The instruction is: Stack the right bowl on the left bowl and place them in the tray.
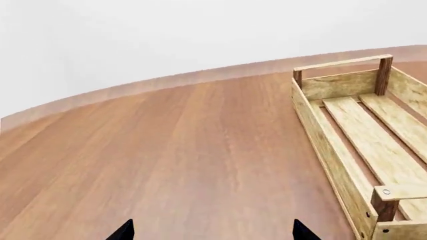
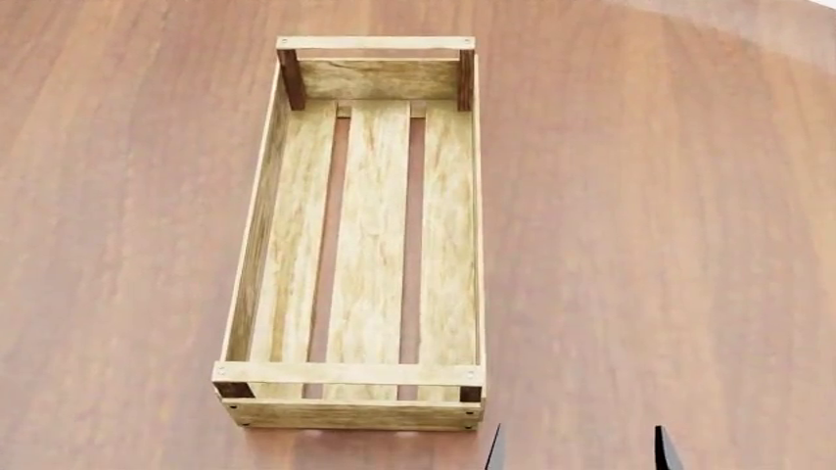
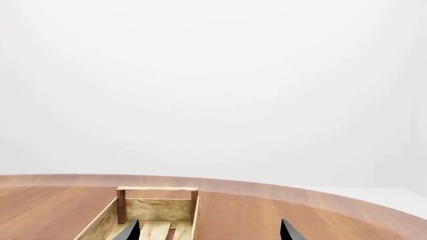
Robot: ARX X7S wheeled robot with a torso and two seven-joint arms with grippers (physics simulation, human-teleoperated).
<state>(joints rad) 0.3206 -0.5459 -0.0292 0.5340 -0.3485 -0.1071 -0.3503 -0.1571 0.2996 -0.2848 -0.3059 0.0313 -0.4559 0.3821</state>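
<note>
My right tool point(image 2: 579, 452) and left tool point(image 1: 212, 231) stand open, holding nothing. The tray point(image 2: 256, 220), frame centre on the tabletop point(image 2: 679, 196), lies empty to receive bowls; none visible.

We see the tray point(image 2: 370, 245) in pale streaked wood with dark brown corner posts, on a reddish-brown wood-grain table point(image 2: 653, 245).
</note>
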